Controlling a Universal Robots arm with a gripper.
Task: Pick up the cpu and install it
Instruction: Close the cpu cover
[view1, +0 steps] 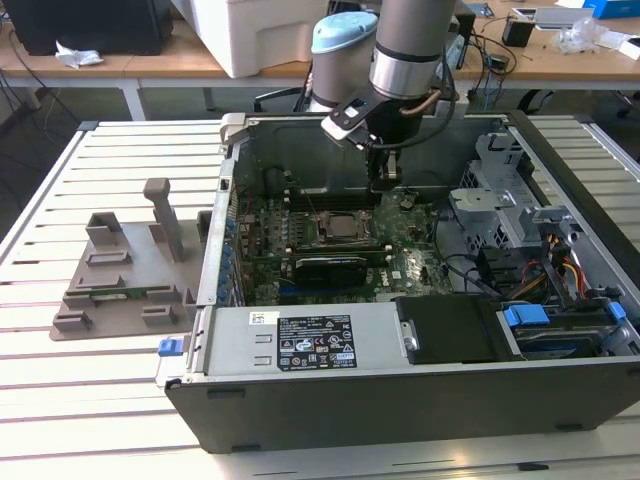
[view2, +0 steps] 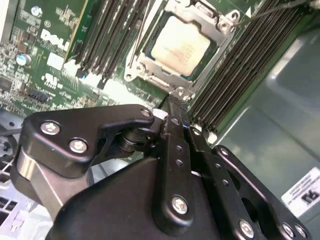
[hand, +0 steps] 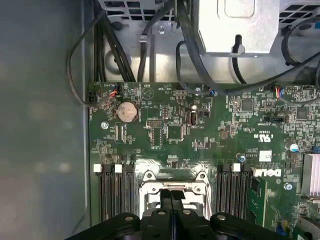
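The cpu (view2: 181, 49), a pale silvery square chip, lies flat inside the metal socket frame (view2: 150, 67) on the green motherboard (hand: 175, 130). In the exterior view the cpu (view1: 345, 228) sits in the middle of the open computer case. My gripper (view1: 386, 178) hangs a little above the board, just beyond the socket toward the back wall of the case. In both wrist views its black fingers (hand: 172, 197) are pressed together with nothing between them. In the second wrist view the gripper (view2: 174, 104) ends just short of the socket's edge.
Rows of black memory slots (view2: 240, 65) flank the socket. A coin battery (hand: 126, 111) and black cables (hand: 145, 45) lie further along the board. A drive cage (view1: 500, 200) and a power supply (view1: 320, 340) crowd the case. A grey holder (view1: 125, 270) stands on the slatted table.
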